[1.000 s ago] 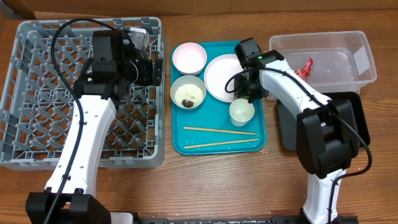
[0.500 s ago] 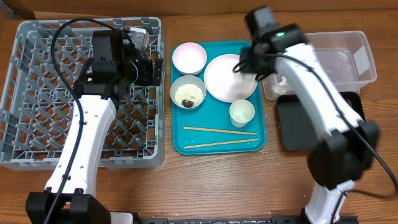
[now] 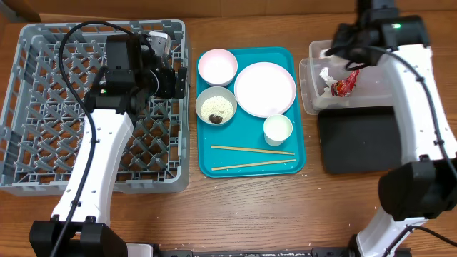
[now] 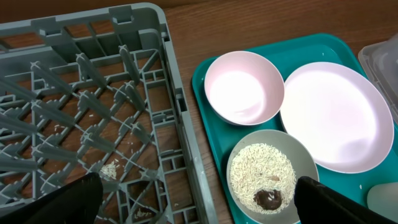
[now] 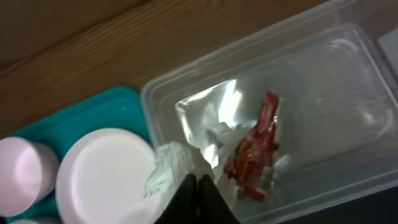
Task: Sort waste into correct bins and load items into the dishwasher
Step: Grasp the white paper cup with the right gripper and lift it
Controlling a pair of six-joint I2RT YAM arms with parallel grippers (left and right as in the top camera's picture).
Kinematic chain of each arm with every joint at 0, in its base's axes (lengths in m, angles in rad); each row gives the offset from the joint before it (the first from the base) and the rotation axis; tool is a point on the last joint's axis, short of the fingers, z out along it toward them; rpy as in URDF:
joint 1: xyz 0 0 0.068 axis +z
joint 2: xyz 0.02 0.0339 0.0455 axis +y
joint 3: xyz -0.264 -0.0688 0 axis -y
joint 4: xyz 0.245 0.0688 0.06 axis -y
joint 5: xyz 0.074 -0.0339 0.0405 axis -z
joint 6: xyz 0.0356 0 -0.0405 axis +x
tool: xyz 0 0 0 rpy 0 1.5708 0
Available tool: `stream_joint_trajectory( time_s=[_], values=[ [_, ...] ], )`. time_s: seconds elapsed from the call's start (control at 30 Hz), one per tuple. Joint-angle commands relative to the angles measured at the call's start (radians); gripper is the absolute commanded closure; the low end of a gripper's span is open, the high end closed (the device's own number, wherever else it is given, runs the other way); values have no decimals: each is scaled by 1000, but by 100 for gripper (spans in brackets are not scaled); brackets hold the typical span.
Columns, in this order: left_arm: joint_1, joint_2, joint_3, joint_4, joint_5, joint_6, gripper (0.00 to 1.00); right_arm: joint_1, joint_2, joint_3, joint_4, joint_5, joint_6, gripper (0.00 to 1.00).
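Note:
My right gripper (image 5: 198, 182) is shut on the crumpled white napkin (image 5: 179, 160), which hangs over the left end of the clear tub (image 5: 323, 81). The red crinkled wrapper (image 5: 254, 149) lies inside that tub. Overhead, the right gripper (image 3: 337, 63) is above the tub's left part with the napkin (image 3: 327, 77) beside the wrapper (image 3: 348, 84). On the teal tray (image 3: 250, 171) sit the plate (image 3: 265, 88), the pink bowl (image 3: 217, 66), the grey-green bowl of rice (image 3: 216, 106) and the cup (image 3: 278, 129). My left gripper (image 3: 178, 80) hovers open over the right edge of the grey rack (image 3: 43, 107).
The black tray (image 3: 357, 139) lies in front of the clear tub, touching it. Two chopsticks (image 3: 251, 150) rest on the teal tray's near part. Stray rice grains lie under the rack's grid (image 4: 109, 169). A brown scrap (image 4: 268, 199) sits on the rice.
My right arm has swung from the plate and cup on the teal tray to the right, over the clear tub, carrying the napkin. The left arm has stayed still.

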Motion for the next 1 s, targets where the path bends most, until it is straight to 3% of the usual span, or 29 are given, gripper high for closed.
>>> stream_joint_trajectory(
  time_s=[0.0,0.03,0.13,0.2,0.27,0.5,0.6,0.8,0.97],
  values=[
    [1,0,19,1,-5,8,0,-22,60,-23,23,10,3,96],
    [1,0,19,1,-5,8,0,-24,70,-23,23,9,-5,96],
    [1,0,19,1,-5,8,0,-26,76,-22,12,9,-5,62],
    [1,0,19,1,-5,8,0,-26,65,-1,-8,8,-5,49],
    [1,0,19,1,-5,8,0,-26,48,33,-44,1,-5,44],
    [0,0,19,2,4,6,0,30,-44,125,-204,-177,-8,41],
    [0,0,19,11,86,-44,0,90,-41,110,-283,-177,1,40],
    [0,1,19,5,137,-64,0,188,-41,-56,-278,-201,39,40],
    [-1,1,19,4,136,-86,0,235,-41,-273,-160,-233,58,40]
  ],
)
